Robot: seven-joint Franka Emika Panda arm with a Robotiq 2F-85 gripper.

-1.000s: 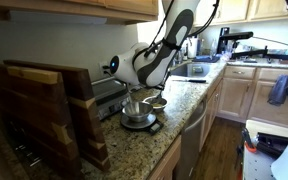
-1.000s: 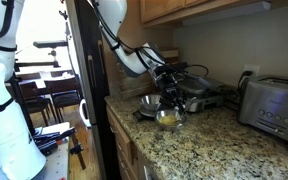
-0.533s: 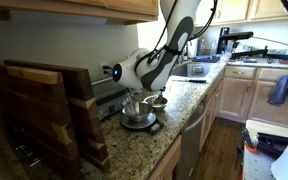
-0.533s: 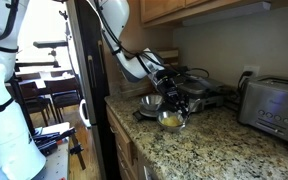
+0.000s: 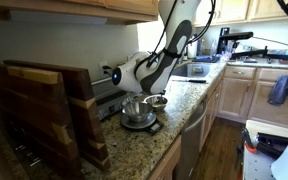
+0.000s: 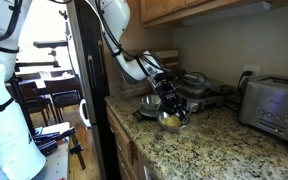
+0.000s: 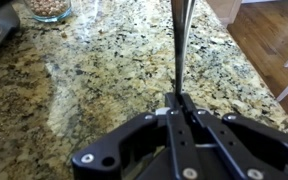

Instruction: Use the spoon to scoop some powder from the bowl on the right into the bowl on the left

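Observation:
In the wrist view my gripper is shut on a thin metal spoon handle that runs straight up out of the picture; the spoon's bowl is out of view. A glass bowl with tan contents shows at the top left. In both exterior views my gripper hangs just above two bowls. One metal bowl holds yellow powder; the other metal bowl stands beside it. The spoon is too small to make out there.
The bowls stand near the front edge of a granite counter. A toaster stands farther along, a dark appliance behind the bowls. Thick wooden cutting boards on edge fill the near counter end, and cabinets hang overhead.
The arm's wrist has shifted slightly and dropped a little over the bowls. The grip on the spoon is unchanged and the bowl of yellow powder has shifted slightly.

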